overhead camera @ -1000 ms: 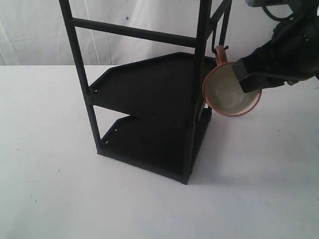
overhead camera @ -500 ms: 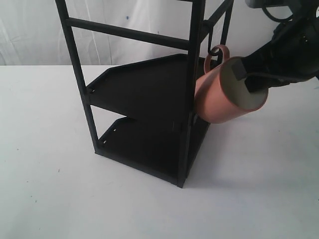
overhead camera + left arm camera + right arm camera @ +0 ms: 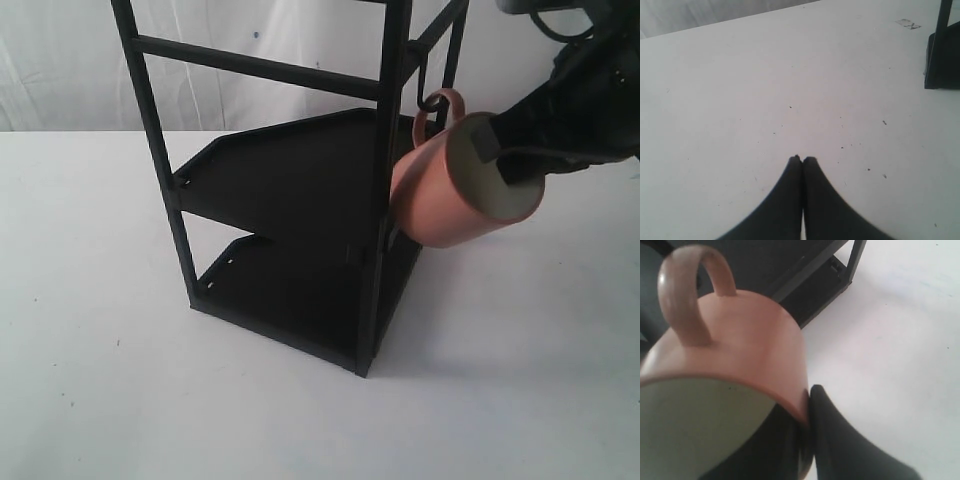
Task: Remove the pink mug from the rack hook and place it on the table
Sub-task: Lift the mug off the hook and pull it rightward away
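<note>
Though hooked — pink mug (image 3: 437, 200) in right gripper (image 3: 487, 150)

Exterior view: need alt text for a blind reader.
The right gripper, jaws clamped on its rim, holds the pink mug tilted on its side in the air, handle up by the hook of the tall black rack. The rack stands on the white table.

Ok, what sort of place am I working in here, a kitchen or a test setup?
Probably a lab test setup, not a kitchen: a bare white table, a crinkled white sheet as backdrop, and nothing on the table but a black rack, with a pink mug beside it.
</note>
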Tool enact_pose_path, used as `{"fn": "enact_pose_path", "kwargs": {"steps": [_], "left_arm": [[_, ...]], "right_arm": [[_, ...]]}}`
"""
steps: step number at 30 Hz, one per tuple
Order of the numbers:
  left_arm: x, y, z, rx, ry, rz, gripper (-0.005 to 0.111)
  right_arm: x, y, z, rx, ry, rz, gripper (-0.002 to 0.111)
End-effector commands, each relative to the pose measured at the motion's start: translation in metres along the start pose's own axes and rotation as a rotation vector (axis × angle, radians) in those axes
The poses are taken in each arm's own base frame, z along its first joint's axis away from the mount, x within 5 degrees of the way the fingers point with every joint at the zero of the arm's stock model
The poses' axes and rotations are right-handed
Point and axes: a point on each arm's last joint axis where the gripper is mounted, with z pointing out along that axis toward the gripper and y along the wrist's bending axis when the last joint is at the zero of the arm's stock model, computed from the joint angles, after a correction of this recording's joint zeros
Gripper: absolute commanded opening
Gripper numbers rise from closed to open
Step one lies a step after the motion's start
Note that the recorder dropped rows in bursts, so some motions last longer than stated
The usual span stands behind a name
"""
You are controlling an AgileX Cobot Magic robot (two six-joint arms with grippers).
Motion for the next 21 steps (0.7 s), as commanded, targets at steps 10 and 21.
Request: {"fn": "enact_pose_path", "kwargs": {"steps": [10,21], "left_arm": [[0.0,-0.001,0.0,0.006,-0.008,-0.004,0.0],[0.0,-0.001,0.0,0.006,-0.008,-0.004,0.0]], "right_arm": [[0.012,-0.001,-0.028,0.061,0.019,-0.038,0.0],[0.009,-0.01,-0.029,0.158,-0.022,-0.014,0.0]]}}
